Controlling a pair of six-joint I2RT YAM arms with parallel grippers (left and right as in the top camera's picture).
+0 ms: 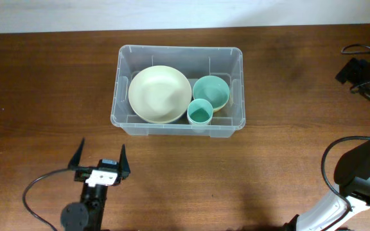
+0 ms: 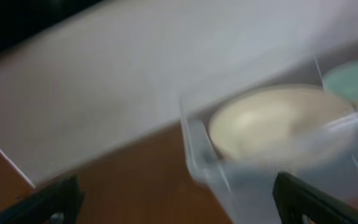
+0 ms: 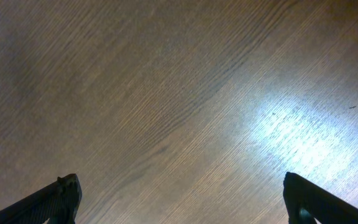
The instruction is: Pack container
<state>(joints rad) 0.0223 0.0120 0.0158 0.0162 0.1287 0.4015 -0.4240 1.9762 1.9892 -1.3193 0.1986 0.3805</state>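
The clear plastic container stands at the table's middle back. Inside it lie a large cream bowl, a teal bowl and a teal cup. My left gripper is open and empty, in front of the container's left end and apart from it. Its blurred wrist view shows the container's corner with the cream bowl inside, between the open fingers. My right gripper is open and empty above bare wood; the overhead view shows it and its arm at the right edge.
The wooden table spreads around the container. Black cables and the right arm's base sit at the right edge. A pale wall runs behind the table.
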